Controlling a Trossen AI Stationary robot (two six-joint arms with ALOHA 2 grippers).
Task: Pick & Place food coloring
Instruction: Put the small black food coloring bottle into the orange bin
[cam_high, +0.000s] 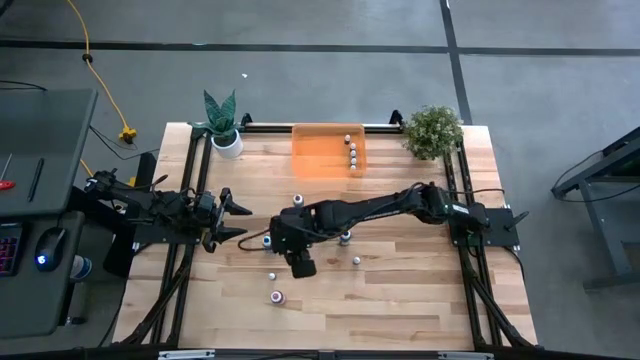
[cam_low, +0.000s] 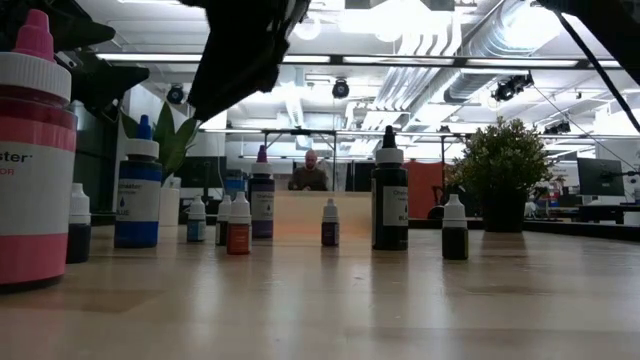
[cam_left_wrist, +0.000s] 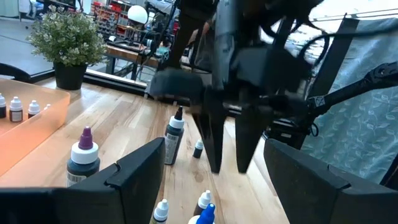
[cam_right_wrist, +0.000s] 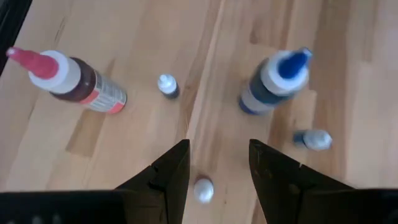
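Look first at the right tool (cam_right_wrist: 219, 163). In the right wrist view its two fingers stand apart with bare wood between them, and it holds nothing. It hangs above the surface (cam_high: 400, 290) near the middle, at about 7 o'clock from the orange tray (cam_high: 318, 160). A tiny white-capped bottle (cam_right_wrist: 203, 189) stands directly below the gap between the fingers; no contact is visible.

From the same view, note the red-capped bottle (cam_right_wrist: 68, 78) at about 10 o'clock of the tool and the blue-capped bottle (cam_right_wrist: 273, 81) at about 1 o'clock. Another tiny dropper (cam_right_wrist: 168, 85) stands between them, and one more (cam_right_wrist: 313, 139) is near the base of the blue-capped bottle.

The left tool (cam_high: 240, 220) waits at the 9 o'clock edge of the surface, its fingers spread wide and empty.

In the high view, the food coloring is in two groups. Five small bottles (cam_high: 351, 150) are inside the tray, along its 3 o'clock side. The others are loose on the wood around the right tool, including one (cam_high: 357, 261) at 4 o'clock of it and one (cam_high: 277, 296) at 6 o'clock.

The low view shows the loose bottles upright, among them a tall black-capped bottle (cam_low: 389, 195).

Two potted plants (cam_high: 432, 130) (cam_high: 224, 125) stand at the far corners.
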